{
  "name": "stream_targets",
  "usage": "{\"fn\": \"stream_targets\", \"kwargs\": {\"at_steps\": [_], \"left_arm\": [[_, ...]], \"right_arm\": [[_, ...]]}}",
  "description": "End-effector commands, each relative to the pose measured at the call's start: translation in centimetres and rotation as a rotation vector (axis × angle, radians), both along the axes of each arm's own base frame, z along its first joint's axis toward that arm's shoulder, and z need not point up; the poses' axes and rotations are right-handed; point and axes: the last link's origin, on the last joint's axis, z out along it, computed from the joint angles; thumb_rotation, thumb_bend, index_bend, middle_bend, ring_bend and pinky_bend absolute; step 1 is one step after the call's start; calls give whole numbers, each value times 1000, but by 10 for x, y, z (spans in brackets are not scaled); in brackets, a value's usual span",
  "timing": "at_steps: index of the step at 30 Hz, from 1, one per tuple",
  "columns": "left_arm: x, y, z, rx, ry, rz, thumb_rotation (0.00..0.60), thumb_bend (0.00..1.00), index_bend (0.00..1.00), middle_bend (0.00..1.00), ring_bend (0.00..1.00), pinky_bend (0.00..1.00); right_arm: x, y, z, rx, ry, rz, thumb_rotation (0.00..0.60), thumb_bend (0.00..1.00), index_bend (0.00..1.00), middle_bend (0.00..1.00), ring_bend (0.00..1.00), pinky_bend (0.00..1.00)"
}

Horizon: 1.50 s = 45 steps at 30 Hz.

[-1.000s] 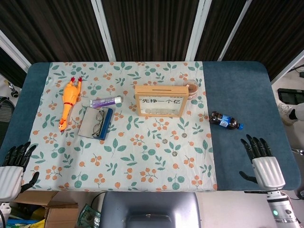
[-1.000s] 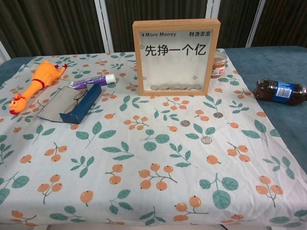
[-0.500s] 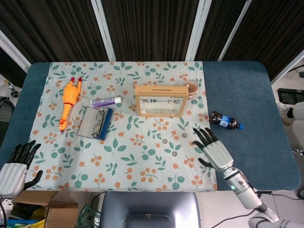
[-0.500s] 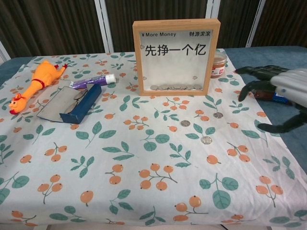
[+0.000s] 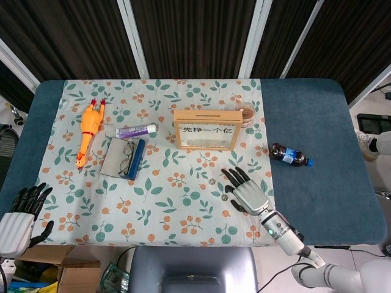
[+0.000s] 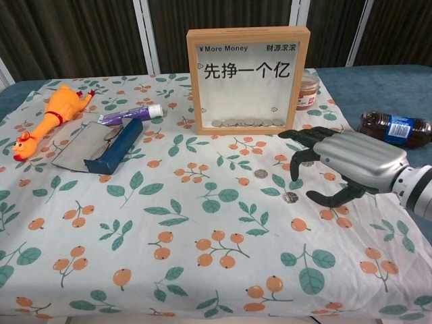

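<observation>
My right hand (image 5: 247, 191) hovers open, fingers spread, over the floral cloth in front of the wooden-framed coin box (image 5: 204, 129). In the chest view the right hand (image 6: 347, 164) hangs palm down above loose coins; one coin (image 6: 260, 173) lies just left of its fingertips (image 6: 295, 177) and another coin (image 6: 290, 197) lies just left of the thumb's tip. The coin box (image 6: 248, 79) stands upright with coins along its bottom. My left hand (image 5: 17, 218) is open, off the table's front left corner, holding nothing, and only the head view shows it.
A dark drink bottle (image 5: 289, 155) lies on the blue table right of the cloth. A small jar (image 6: 308, 90) stands behind the box's right side. On the left lie a rubber chicken (image 5: 88, 130), a purple tube (image 5: 135, 130) and glasses on a blue case (image 5: 123, 157).
My right hand has swept left from the table's front right edge onto the cloth, stopping above the loose coins. The left hand has barely shifted.
</observation>
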Motion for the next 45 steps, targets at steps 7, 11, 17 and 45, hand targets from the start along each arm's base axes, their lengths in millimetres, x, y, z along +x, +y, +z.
{"fn": "stream_targets", "kwargs": {"at_steps": [7, 11, 17, 45], "left_arm": [[0, -4, 3, 18, -5, -7, 600, 393, 0, 0, 0, 0], [-1, -4, 3, 17, -6, -5, 600, 392, 0, 0, 0, 0], [-1, -4, 4, 16, -10, -4, 600, 393, 0, 0, 0, 0], [-2, -6, 10, 31, -23, 1, 600, 394, 0, 0, 0, 0]], "right_arm": [[-2, -2, -14, -2, 21, 4, 600, 553, 567, 54, 0, 0], [-1, -1, -20, 8, 15, 9, 600, 553, 573, 54, 0, 0], [0, -2, -23, 5, 19, 11, 600, 553, 585, 56, 0, 0], [5, -6, -33, 22, 48, 3, 600, 553, 612, 57, 0, 0]]}}
